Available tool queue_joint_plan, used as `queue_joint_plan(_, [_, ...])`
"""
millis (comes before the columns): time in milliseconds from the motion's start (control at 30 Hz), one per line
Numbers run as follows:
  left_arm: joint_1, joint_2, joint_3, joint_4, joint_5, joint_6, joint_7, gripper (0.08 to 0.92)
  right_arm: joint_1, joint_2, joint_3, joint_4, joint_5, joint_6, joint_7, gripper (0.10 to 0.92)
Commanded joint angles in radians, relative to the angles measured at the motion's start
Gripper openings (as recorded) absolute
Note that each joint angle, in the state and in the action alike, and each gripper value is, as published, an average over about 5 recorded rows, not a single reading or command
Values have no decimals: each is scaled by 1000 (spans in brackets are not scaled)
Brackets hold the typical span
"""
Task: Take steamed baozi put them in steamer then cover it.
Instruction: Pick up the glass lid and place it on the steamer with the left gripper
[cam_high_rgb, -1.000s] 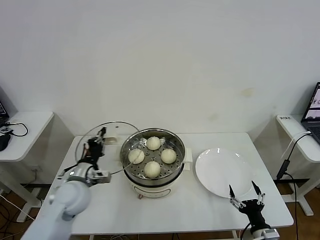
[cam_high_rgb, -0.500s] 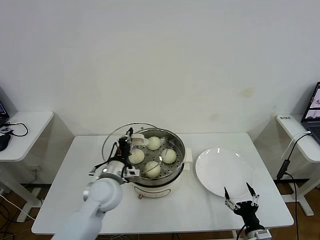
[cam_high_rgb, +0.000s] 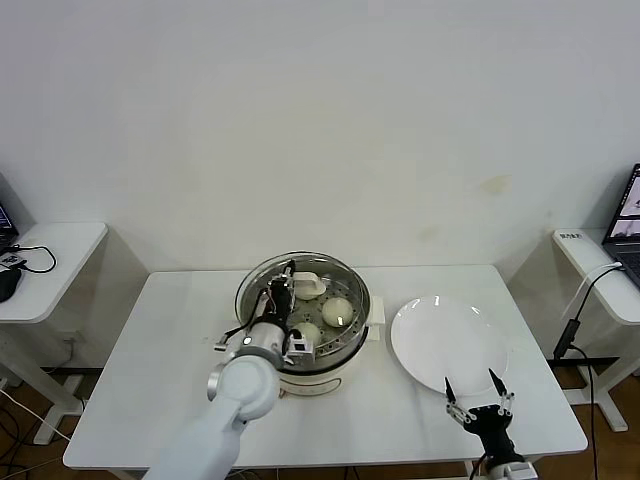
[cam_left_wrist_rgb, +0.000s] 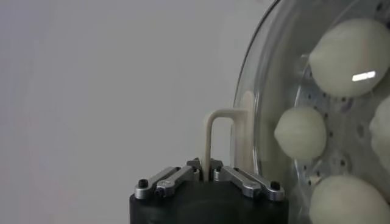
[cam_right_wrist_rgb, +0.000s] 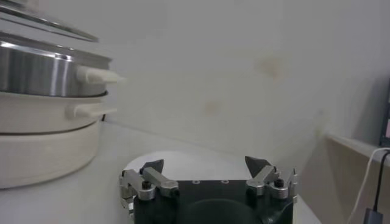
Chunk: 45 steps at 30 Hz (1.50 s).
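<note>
Cover held over the steamer, right arm idle at the surface's near edge.

The left gripper has its jaws clamped on the cover's handle, holding the glass just above the steamer rim (baozi visible inside). The right gripper, jaws apart, hangs beside the plate; bare surface lies left of the steamer.

Premises present as a laboratory or test room, not a kitchen. Evidence: bare white wall, plain white rectangular work table, white side desks carrying cables, open laptop.
</note>
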Motion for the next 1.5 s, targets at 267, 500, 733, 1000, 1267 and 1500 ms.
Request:
queue_joint_plan(267, [11, -50, 15, 40, 47, -10, 0, 153, -1, 2, -4, -2, -5, 2, -1, 823])
queue_joint_plan(500, [15, -50, 10, 50, 51, -19, -7, 153, -3, 1, -6, -3, -5, 3, -2, 823])
queue_joint_plan(733, [17, -55, 4, 48, 57, -31, -24, 153, -3, 1, -8, -3, -4, 4, -3, 823])
queue_joint_plan(1000, [63, -30, -8, -30, 53, -34, -26, 313, -5, 1, -8, -4, -5, 3, -3, 823])
queue_joint_plan(1267, [207, 40, -42, -216, 36, -60, -59, 539, -10, -1, -10, -6, -5, 2, -4, 823])
queue_joint_plan(1500, [399, 73, -83, -441, -31, -110, -139, 744, -13, -12, -16, -9, 2, 0, -5, 823])
